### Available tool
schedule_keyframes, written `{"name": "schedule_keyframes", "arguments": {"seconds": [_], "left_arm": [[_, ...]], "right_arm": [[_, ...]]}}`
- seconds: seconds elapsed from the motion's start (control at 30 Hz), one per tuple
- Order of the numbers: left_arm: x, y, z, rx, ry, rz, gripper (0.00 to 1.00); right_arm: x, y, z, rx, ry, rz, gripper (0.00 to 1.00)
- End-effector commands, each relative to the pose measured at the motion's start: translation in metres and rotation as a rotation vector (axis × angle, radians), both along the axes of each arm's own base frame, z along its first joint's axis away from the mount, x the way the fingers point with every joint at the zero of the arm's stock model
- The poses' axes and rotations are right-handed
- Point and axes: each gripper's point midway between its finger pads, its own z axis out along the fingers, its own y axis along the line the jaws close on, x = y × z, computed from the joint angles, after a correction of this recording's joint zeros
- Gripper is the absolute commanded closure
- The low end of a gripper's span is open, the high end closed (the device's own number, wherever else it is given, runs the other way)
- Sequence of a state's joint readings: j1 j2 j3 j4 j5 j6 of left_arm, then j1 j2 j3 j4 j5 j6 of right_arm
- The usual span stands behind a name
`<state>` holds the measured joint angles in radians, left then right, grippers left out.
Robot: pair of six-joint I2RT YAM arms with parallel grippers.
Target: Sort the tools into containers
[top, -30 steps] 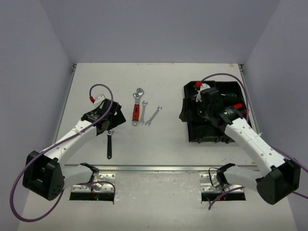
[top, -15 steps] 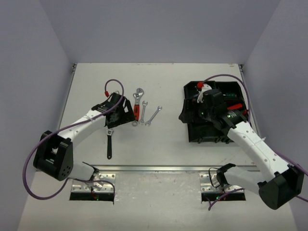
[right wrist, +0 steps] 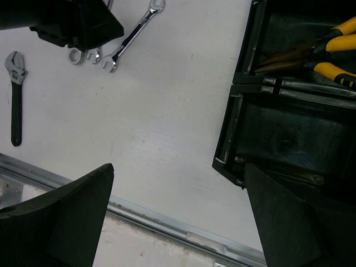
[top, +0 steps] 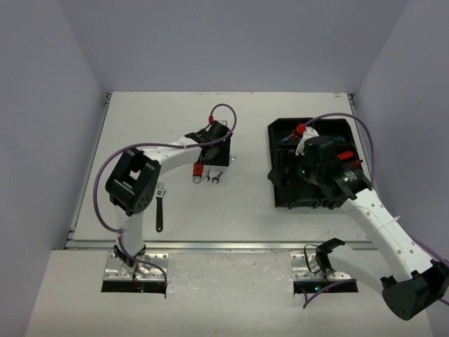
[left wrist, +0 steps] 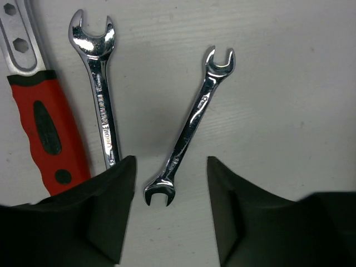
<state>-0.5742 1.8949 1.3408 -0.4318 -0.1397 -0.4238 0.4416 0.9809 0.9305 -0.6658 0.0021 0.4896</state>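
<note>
Small silver open-end wrench [left wrist: 191,123] is lying flat on the white table [top: 231,203], slanted, with a larger silver open-end wrench [left wrist: 99,100] just beside it and a red-handled adjustable wrench [left wrist: 45,129] further out. Its lower end is being straddled by the left claw [left wrist: 169,167], whose fingers are part-open with gaps showing on both sides; nothing is being gripped. The larger wrench's lower end is being partly hidden behind one finger [left wrist: 111,206].

Step judged in hand: the pick of the small wrench, grasp not yet made. The next move is judged to call for lowering and shutting on the thin shaft only, with the neighbouring wrench being kept out of the pinch, then a carry to the black plastic organiser tray [top: 275,140], well apart on the other side.

Yellow-handled pliers [right wrist: 334,50] are already lying in a far compartment. The right claw [right wrist: 178,167] is being held wide open and empty, over bare table just beside the tray wall. A black-handled adjustable wrench [top: 159,210] is lying apart, nearer the bases, unsorted.
</note>
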Motion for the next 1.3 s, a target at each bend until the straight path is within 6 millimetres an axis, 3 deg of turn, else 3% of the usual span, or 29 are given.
{"name": "schedule_keyframes", "arguments": {"seconds": [0.0,0.23,0.5,0.87,1.07,1.2,1.27], "left_arm": [[0.022,-0.012,-0.003,0.024,-0.026,-0.089,0.55],[0.021,-0.026,-0.020,0.037,0.001,-0.172,0.58],[0.021,-0.025,-0.047,0.112,0.082,-0.207,0.59],[-0.016,-0.016,-0.077,0.195,0.240,-0.244,0.66],[-0.039,-0.001,-0.094,0.252,0.331,-0.228,0.71],[-0.045,0.001,-0.099,0.254,0.352,-0.230,0.74],[-0.049,-0.001,-0.105,0.240,0.367,-0.244,0.81]], "right_arm": [[-0.004,-0.002,-0.003,0.001,-0.006,-0.002,0.01],[-0.005,0.002,-0.012,0.010,0.017,0.021,0.01],[-0.007,0.004,-0.015,0.010,0.026,0.040,0.01],[-0.009,0.004,-0.011,0.012,0.018,0.049,0.01],[-0.009,0.007,-0.010,0.026,0.017,0.054,0.01],[-0.009,0.008,-0.010,0.035,0.016,0.057,0.01],[-0.009,0.009,-0.012,0.036,0.019,0.058,0.02]]}}
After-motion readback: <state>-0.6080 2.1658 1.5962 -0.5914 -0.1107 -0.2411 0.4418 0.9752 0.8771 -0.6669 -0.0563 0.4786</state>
